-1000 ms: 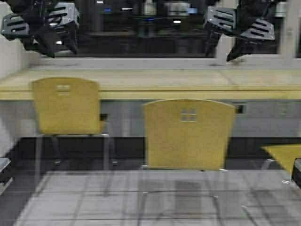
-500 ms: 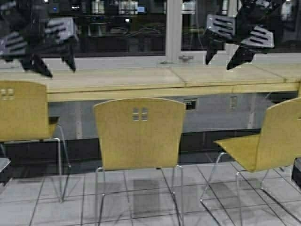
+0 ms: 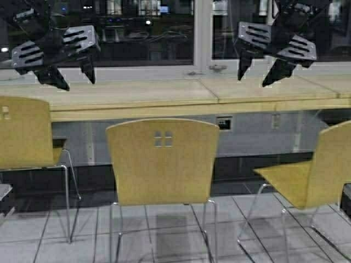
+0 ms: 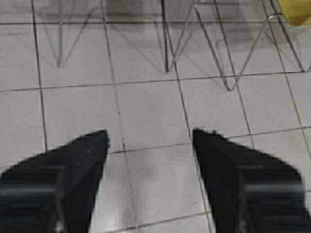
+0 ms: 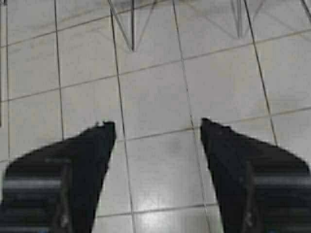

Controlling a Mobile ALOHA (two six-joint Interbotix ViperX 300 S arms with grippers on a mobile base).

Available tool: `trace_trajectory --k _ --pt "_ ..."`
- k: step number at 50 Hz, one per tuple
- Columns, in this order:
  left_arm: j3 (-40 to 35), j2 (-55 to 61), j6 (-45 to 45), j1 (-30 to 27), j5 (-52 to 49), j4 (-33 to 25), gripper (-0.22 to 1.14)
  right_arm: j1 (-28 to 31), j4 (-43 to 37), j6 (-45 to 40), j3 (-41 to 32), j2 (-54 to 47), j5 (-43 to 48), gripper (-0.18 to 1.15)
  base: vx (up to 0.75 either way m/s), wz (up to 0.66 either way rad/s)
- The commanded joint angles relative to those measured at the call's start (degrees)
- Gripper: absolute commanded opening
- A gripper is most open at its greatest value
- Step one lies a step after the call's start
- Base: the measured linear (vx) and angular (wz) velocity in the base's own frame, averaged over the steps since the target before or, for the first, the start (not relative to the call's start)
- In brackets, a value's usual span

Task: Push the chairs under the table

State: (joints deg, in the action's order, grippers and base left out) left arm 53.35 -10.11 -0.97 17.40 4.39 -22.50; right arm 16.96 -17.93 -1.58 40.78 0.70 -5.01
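Note:
Three yellow-tan plywood chairs stand before the long light-wood table (image 3: 164, 98) in the high view. The middle chair (image 3: 162, 161) faces the table with its back to me, pulled out from the edge. The left chair (image 3: 24, 137) sits partly under the table at the frame's left edge. The right chair (image 3: 312, 175) is turned sideways. My left gripper (image 3: 74, 79) and right gripper (image 3: 260, 75) hang open and empty, raised above the table's height. The left wrist view shows the left gripper (image 4: 149, 136) over floor tiles; the right wrist view shows the right gripper (image 5: 158, 127) likewise.
Chrome chair legs (image 4: 167, 43) cross the grey floor tiles in the left wrist view, and more legs (image 5: 132, 24) show in the right wrist view. Dark windows (image 3: 142, 33) run behind the table. A wall socket (image 3: 224, 123) sits under the table top.
The robot has moved and turned: the scene slid left, then settled. The middle chair now sits centred and a little nearer. The right chair came further into view. Both grippers stay raised and open.

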Motion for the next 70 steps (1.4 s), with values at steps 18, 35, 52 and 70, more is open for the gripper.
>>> trace_trajectory --k 18,35,52,70 --pt "-6.2 -1.1 -2.2 -0.8 -7.5 3.8 0.89 0.2 -0.1 -0.4 -0.4 3.3 0.0 0.89 0.26 0.14" --pt "-6.1 -1.6 1.4 -4.8 -7.7 2.3 0.89 0.2 -0.4 -1.3 -0.5 3.2 0.1 0.89 0.28 0.05" --pt "-3.3 0.7 12.0 -4.8 -9.3 -3.0 0.89 0.2 -4.0 -9.8 2.7 1.5 2.6 0.89 0.28 -0.03" --pt "-3.3 6.9 20.3 -1.5 -7.9 -16.2 0.89 0.2 -11.2 -23.7 2.5 -2.8 7.0 0.89 0.24 -0.03"
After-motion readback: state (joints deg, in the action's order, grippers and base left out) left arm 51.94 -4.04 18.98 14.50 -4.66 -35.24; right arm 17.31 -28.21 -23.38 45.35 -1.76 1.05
